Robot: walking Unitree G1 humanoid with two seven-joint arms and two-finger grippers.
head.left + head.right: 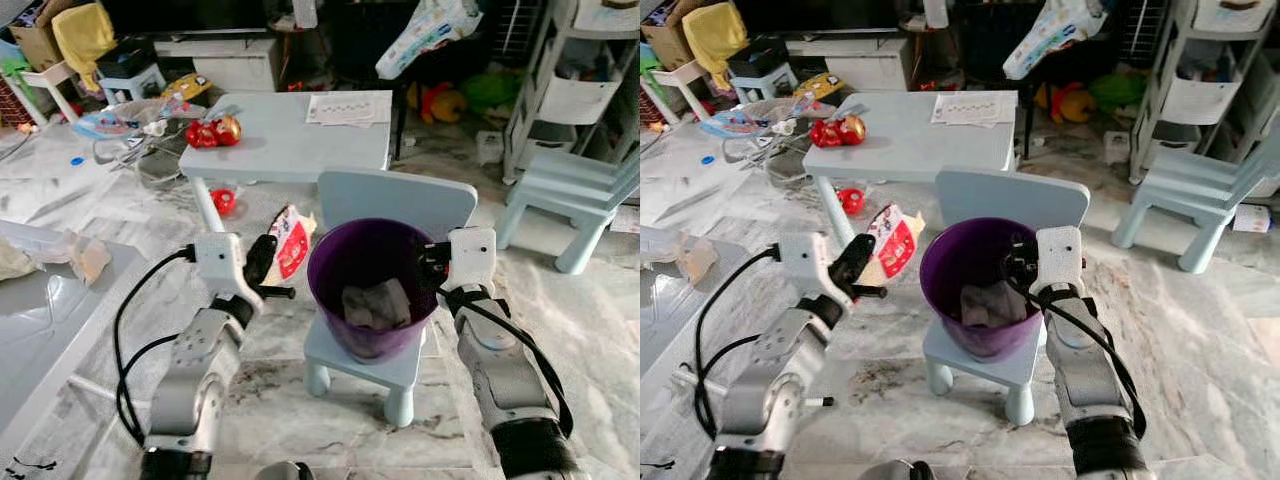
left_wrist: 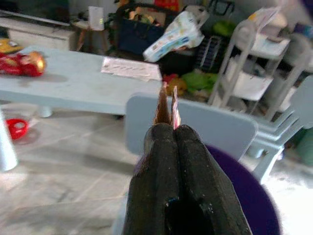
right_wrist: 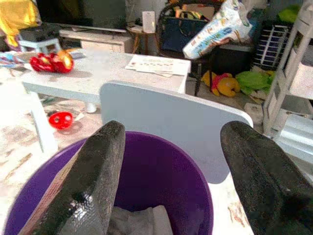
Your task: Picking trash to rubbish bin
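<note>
Marble floor, purple bin (image 1: 372, 288) (crumpled paper (image 1: 376, 303) inside), left gripper (image 1: 268, 262) fingers pinching wrapper (image 1: 291, 243), right gripper (image 3: 171, 181) fingers spread.

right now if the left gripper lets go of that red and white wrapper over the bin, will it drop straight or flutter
The red and white wrapper looks like thin crinkled film, so probably light and floppy, likely to flutter. The left gripper pinches it beside the purple bin, not over it, so it may well miss. It probably bends rather than holding shape.

Red toy (image 1: 213, 131) and paper sheet (image 1: 348, 108) on pale blue table (image 1: 290, 145).
</note>
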